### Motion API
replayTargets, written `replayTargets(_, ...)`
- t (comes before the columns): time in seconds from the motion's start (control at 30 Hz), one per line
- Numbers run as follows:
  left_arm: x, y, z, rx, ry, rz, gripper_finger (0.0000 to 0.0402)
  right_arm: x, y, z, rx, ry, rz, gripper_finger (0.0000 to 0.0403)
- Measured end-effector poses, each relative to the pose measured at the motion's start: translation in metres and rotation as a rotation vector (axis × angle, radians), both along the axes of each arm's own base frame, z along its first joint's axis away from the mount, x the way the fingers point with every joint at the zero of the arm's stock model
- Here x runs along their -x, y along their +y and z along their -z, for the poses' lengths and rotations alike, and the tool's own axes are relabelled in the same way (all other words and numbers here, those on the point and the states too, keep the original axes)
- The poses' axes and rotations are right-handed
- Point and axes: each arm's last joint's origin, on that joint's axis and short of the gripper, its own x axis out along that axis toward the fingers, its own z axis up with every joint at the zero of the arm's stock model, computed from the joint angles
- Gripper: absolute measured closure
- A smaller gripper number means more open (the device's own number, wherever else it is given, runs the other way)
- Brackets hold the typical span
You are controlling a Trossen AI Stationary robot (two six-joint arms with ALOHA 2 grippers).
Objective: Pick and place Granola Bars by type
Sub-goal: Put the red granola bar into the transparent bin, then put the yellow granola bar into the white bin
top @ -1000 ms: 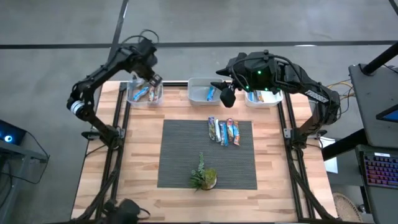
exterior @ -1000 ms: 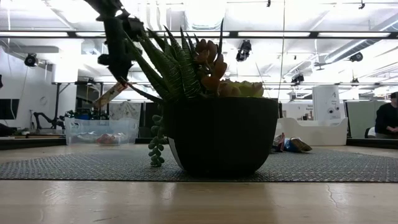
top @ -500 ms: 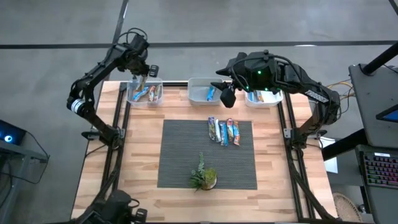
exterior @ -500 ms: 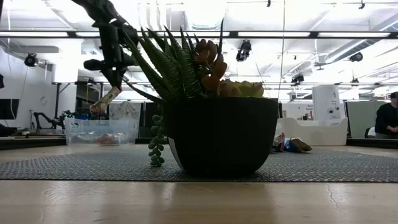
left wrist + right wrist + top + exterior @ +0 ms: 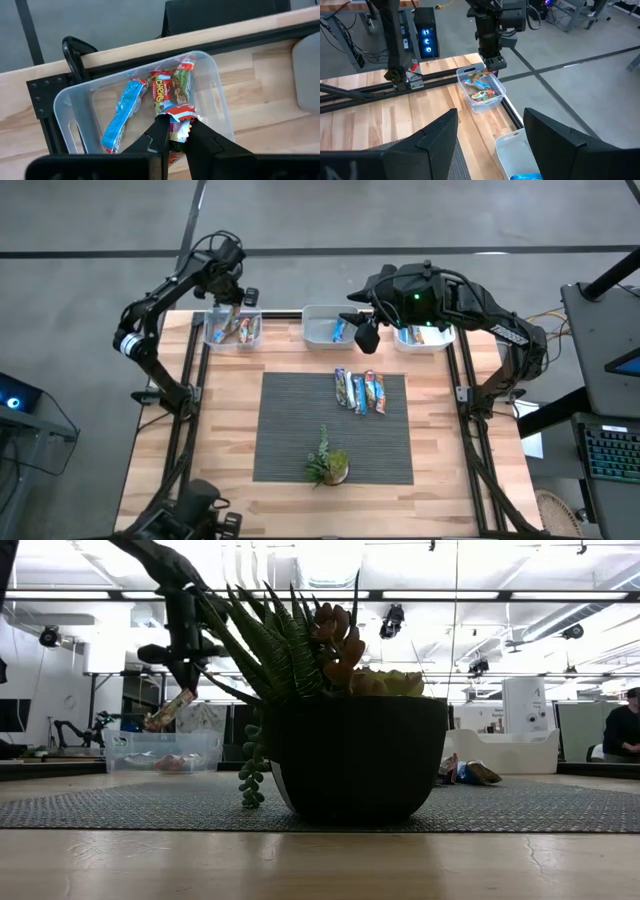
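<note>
My left gripper [image 5: 231,306] is shut on a red and white granola bar [image 5: 178,113] above the clear left bin [image 5: 212,338], which holds several bars: a blue one [image 5: 123,114], a red one [image 5: 161,92], a green one [image 5: 183,84]. In the low view the held bar [image 5: 168,710] hangs above that bin [image 5: 160,751]. Several more bars [image 5: 359,390] lie side by side on the grey mat [image 5: 290,430]. My right gripper [image 5: 365,332] is open and empty over the right edge of the middle bin [image 5: 318,332]. My left gripper pinches the bar by its upper end [image 5: 176,116] between its two fingers, which come from above, pointing down. The bar hangs slanting below the fingers [image 5: 183,668], clear above the left bin.
The middle bin holds a blue bar [image 5: 338,330]; the right bin [image 5: 443,338] holds orange bars. A small green plant in a dark pot [image 5: 328,465] stands on the mat's near part. Black frame rails run along both sides of the table [image 5: 190,410].
My left gripper has gone a little toward the table's left and far edge over the left bin, still shut on the bar. It has turned, and the bar now hangs a little lower than before.
</note>
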Motion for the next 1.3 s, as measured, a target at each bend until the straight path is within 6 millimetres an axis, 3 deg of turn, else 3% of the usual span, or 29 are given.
replayTargets(0.33, -0.001, 0.002, 0.015, 0.066, 0.046, 0.025, 0.0366, 0.0, 0.0, 0.0, 0.005, 0.002, -0.006, 0.0184)
replayTargets(0.6, 0.001, -0.001, 0.034, 0.119, 0.096, 0.022, 0.0308, 0.0, 0.0, 0.0, 0.005, 0.003, -0.006, 0.0184)
replayTargets(0.77, 0.002, -0.002, 0.035, 0.134, 0.102, 0.024, 0.0294, 0.0, 0.0, 0.0, 0.005, 0.004, -0.006, 0.0184)
replayTargets(1.1, 0.0, -0.009, 0.032, 0.199, 0.015, 0.073, 0.0297, 0.0, 0.0, 0.001, 0.004, 0.01, -0.006, 0.0184)
replayTargets(1.3, -0.007, -0.024, 0.019, 0.199, -0.068, 0.13, 0.0351, 0.0, 0.0, 0.001, 0.004, 0.01, -0.006, 0.0184)
